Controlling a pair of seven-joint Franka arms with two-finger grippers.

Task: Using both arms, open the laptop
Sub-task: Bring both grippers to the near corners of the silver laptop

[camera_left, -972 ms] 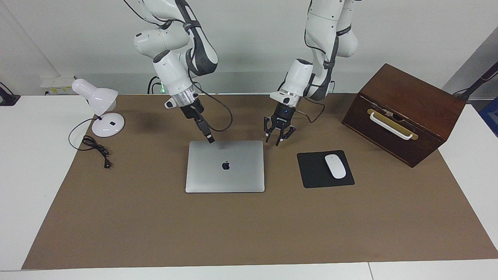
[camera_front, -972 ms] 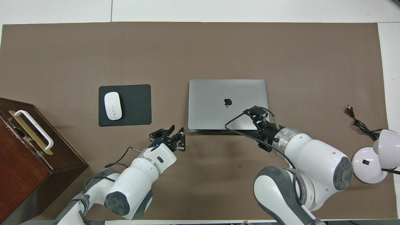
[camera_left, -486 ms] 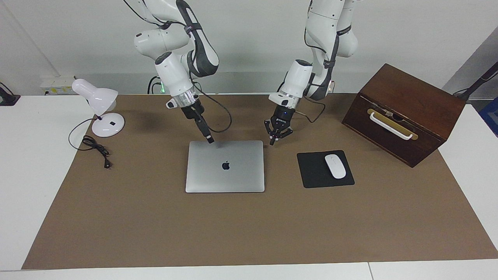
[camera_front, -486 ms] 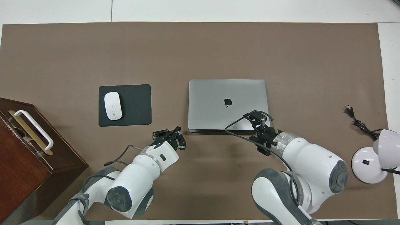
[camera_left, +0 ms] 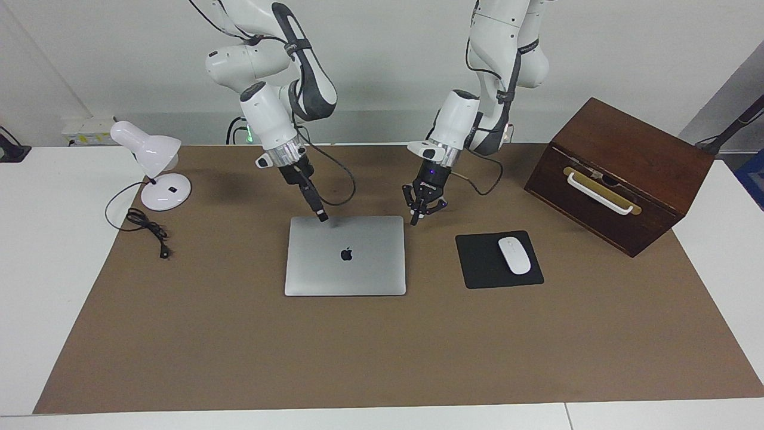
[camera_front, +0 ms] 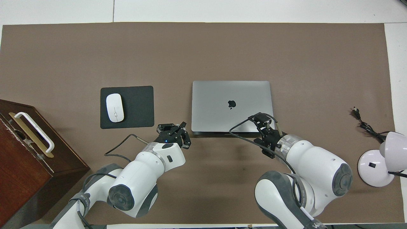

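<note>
The silver-grey laptop [camera_left: 345,257] lies closed on the brown mat, logo up; it also shows in the overhead view [camera_front: 231,101]. My right gripper [camera_left: 322,216] points steeply down at the lid's edge nearest to the robots, toward the right arm's end; in the overhead view [camera_front: 264,118] it covers that edge. I cannot tell whether it touches the lid. My left gripper [camera_left: 413,220] is shut and empty. It hangs low beside the laptop's corner nearest to the robots at the left arm's end, also seen in the overhead view [camera_front: 179,129].
A black mouse pad [camera_left: 477,269] with a white mouse [camera_left: 514,255] lies beside the laptop toward the left arm's end. A brown wooden box [camera_left: 621,173] with a white handle stands past it. A white desk lamp [camera_left: 156,173] and its cord [camera_left: 146,226] are at the right arm's end.
My left gripper has gone from open to shut and has moved a little closer to the laptop's corner. My right gripper has hardly moved. The laptop has stayed closed.
</note>
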